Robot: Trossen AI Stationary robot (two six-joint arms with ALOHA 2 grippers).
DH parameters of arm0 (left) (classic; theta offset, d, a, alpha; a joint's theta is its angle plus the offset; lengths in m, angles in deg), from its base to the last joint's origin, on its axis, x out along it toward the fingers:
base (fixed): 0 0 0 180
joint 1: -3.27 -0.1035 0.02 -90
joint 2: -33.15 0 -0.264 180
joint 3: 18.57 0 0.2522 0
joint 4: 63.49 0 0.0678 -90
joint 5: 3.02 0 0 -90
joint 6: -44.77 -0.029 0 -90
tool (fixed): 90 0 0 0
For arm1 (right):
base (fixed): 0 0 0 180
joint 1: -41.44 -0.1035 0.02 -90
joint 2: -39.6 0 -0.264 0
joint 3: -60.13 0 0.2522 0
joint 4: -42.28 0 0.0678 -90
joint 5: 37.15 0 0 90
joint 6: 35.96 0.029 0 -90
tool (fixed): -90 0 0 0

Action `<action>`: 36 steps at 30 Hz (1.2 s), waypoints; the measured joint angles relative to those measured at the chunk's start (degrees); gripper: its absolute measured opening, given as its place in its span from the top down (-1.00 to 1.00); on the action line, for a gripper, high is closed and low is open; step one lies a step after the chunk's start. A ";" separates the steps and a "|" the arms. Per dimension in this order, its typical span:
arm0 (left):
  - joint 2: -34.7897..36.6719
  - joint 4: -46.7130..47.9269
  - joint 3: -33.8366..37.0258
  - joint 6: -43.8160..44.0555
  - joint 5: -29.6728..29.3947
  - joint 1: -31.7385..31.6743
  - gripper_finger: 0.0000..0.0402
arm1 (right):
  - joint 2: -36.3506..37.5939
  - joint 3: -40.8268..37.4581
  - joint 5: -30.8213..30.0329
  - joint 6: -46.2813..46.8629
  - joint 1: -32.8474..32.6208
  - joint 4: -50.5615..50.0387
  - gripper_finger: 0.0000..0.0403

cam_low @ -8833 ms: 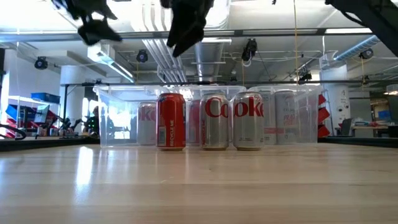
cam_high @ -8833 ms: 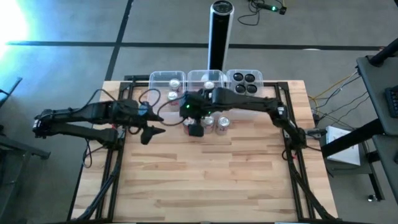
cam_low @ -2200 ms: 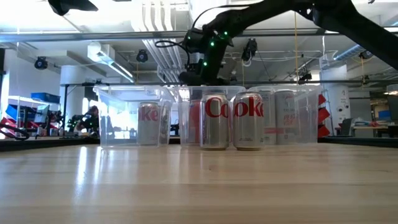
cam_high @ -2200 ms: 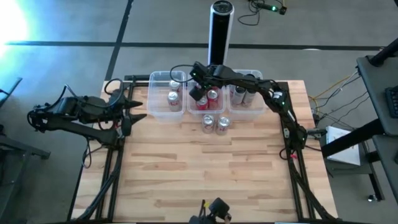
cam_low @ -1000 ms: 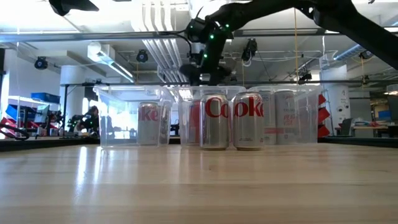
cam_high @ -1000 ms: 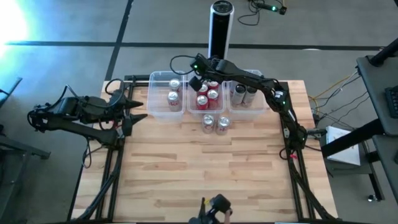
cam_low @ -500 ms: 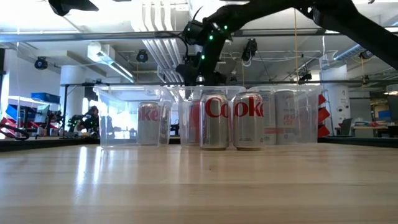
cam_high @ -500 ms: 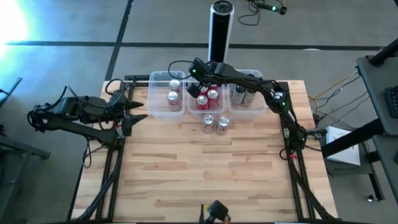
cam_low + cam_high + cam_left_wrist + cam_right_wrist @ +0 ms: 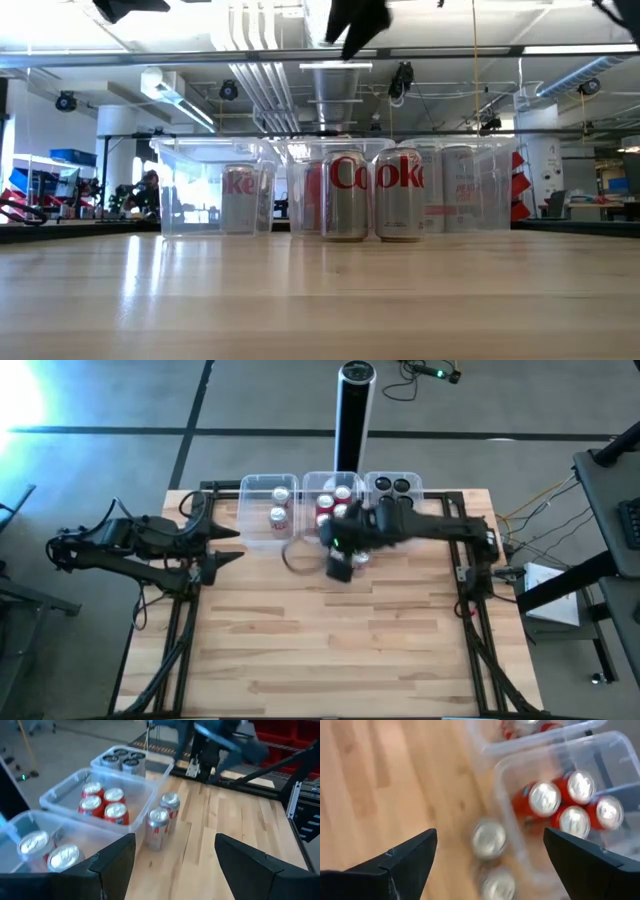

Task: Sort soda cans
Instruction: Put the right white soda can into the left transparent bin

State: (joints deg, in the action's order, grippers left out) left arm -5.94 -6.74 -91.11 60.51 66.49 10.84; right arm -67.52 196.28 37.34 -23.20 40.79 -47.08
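Two silver soda cans [image 9: 489,839] [image 9: 499,882] stand upright on their bases on the wooden table, just in front of the middle clear tub [image 9: 330,482]. In the low view they show as a pair [image 9: 372,195]. That tub holds several red cans [image 9: 570,805]. The left tub [image 9: 256,510] holds two silver cans [image 9: 278,503]. The right tub [image 9: 415,485] holds several dark grey cans [image 9: 393,493]. My right gripper [image 9: 340,568] hangs open and empty above the two loose cans. My left gripper [image 9: 232,545] is open and empty at the table's left edge.
A tall black cylinder post [image 9: 352,415] stands behind the tubs, beyond the table's far edge. The three tubs line the far edge. The near half of the wooden table [image 9: 330,650] is bare. Black frame rails [image 9: 185,630] run along both sides.
My right gripper has drawn back from over the middle tub toward the table's near edge and now hangs higher, over the two loose silver cans. The cans and tubs have stayed in place.
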 joint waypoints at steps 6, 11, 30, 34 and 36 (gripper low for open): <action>0.00 -7.00 2.72 -4.33 -0.04 0.00 -0.28 | 4.65 -13.46 -3.91 7.93 -5.04 -0.27 -0.79; -0.04 -7.42 3.22 -4.14 0.00 0.00 -0.28 | 7.90 -26.57 -4.04 10.04 -4.13 3.03 -0.79; 0.55 -6.91 6.94 1.49 0.09 0.00 -0.28 | 7.99 -39.17 -1.04 2.58 2.20 19.35 -0.79; 0.59 -6.91 6.94 1.49 0.09 0.00 -0.28 | 7.85 -39.13 1.12 2.30 2.48 19.38 -0.79; 0.61 -6.94 6.94 1.67 0.09 0.00 -0.28 | 8.22 -39.12 3.36 2.74 2.53 19.42 -0.79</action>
State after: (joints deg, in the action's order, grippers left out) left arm -5.33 -13.68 -84.17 62.18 66.58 10.84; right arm -59.30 157.16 40.70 -20.46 43.31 -27.66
